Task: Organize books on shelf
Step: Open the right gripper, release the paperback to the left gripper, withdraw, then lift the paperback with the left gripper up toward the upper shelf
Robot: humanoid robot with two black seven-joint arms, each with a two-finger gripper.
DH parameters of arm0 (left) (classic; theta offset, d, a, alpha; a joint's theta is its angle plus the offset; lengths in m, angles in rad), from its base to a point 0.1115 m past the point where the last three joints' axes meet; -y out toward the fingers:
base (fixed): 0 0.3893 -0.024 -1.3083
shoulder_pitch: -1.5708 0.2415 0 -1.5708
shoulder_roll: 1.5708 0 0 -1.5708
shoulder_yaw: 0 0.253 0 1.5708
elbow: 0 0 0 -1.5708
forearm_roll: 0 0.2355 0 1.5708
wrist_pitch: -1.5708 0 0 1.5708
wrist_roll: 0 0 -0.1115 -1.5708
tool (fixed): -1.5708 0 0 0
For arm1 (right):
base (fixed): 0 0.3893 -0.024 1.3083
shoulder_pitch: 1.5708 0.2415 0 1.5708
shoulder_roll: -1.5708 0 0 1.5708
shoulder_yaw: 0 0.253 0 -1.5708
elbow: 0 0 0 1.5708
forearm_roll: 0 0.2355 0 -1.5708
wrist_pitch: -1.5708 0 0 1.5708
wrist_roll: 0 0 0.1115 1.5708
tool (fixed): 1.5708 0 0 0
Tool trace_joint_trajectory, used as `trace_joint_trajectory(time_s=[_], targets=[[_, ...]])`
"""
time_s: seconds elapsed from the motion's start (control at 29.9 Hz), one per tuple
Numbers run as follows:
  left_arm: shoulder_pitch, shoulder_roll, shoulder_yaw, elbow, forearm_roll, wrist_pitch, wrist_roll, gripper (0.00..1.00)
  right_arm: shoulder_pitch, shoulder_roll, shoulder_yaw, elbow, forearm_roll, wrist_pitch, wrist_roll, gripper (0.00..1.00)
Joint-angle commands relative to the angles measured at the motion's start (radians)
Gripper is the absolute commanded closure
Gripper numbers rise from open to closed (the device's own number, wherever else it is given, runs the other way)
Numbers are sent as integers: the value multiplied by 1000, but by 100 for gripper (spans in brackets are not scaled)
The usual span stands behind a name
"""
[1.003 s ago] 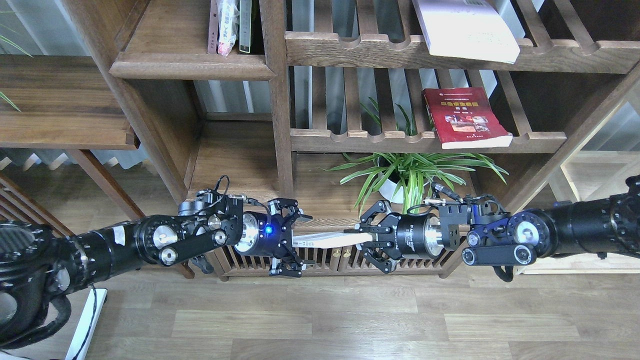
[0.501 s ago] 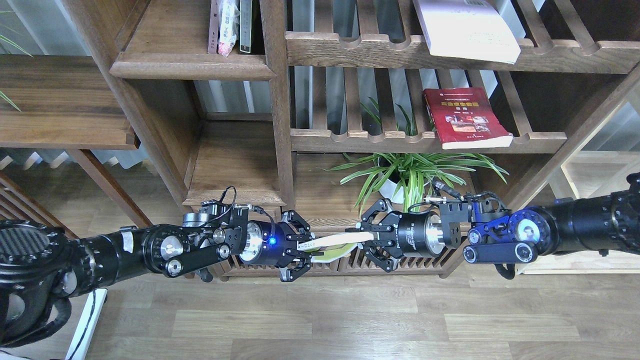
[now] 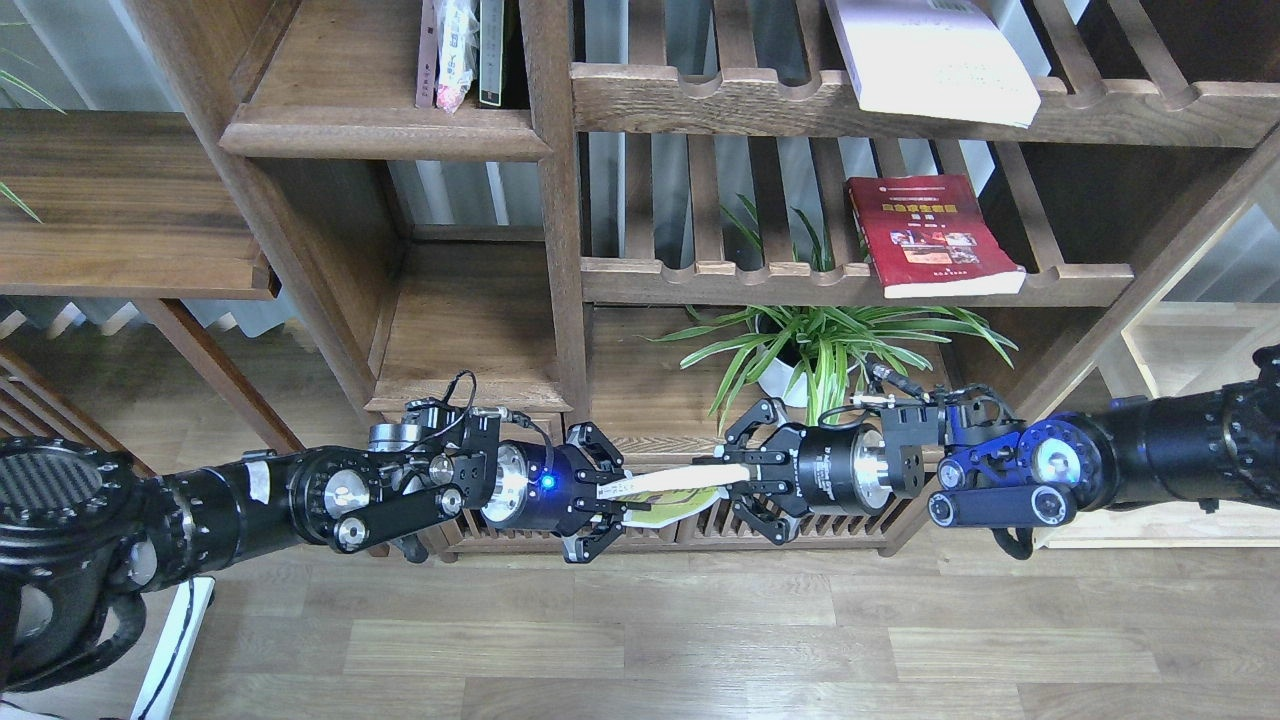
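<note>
A thin yellow-green and white book (image 3: 668, 487) hangs edge-on between my two grippers, low in front of the bookcase. My left gripper (image 3: 612, 492) is shut on its left end and my right gripper (image 3: 735, 473) is shut on its right end. A red book (image 3: 930, 235) with a yellow title lies flat on a slatted rack at the right. A white book (image 3: 935, 60) lies on the slatted rack above it. The shelf (image 3: 380, 130), a solid dark board with a rounded lip, is at the upper left, with upright books (image 3: 462, 50) at its right end.
A potted green plant (image 3: 825, 350) stands right behind my right gripper. A lower solid board (image 3: 470, 330) sits in the narrow bay under the shelf. A low slatted cabinet front (image 3: 680, 525) is behind the held book. Wooden floor lies below.
My left gripper, open a second ago, has shut on the book's left end and moved slightly right. The book now tilts, showing its yellow-green face. The right arm has barely moved.
</note>
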Motion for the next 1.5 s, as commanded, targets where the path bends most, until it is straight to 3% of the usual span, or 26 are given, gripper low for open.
trace_joint_trajectory(time_s=[0.0, 0.03, 0.07, 0.33, 0.9, 1.24, 1.47], targets=[[1, -1, -1, 0, 0, 2, 3, 100, -5, 11, 4, 2, 33, -1, 2, 24], [1, -3, -1, 0, 0, 2, 3, 100, -5, 15, 4, 2, 36, 1, 2, 8], [1, -4, -1, 0, 0, 2, 3, 100, -5, 16, 4, 2, 38, 2, 2, 0], [-1, -7, -1, -5, -6, -3, 3, 100, -25, -5, -3, -29, 39, 5, 2, 0], [3, 59, -25, -51, -18, -12, 3, 100, -189, -222, 12, -216, 32, 102, 2, 0], [6, 160, -131, -87, -88, -10, 18, 100, -329, -292, 79, -304, 39, 103, 2, 0], [3, 292, -186, -221, -122, 8, 34, 100, -447, -309, 138, -362, 42, 93, 2, 0]])
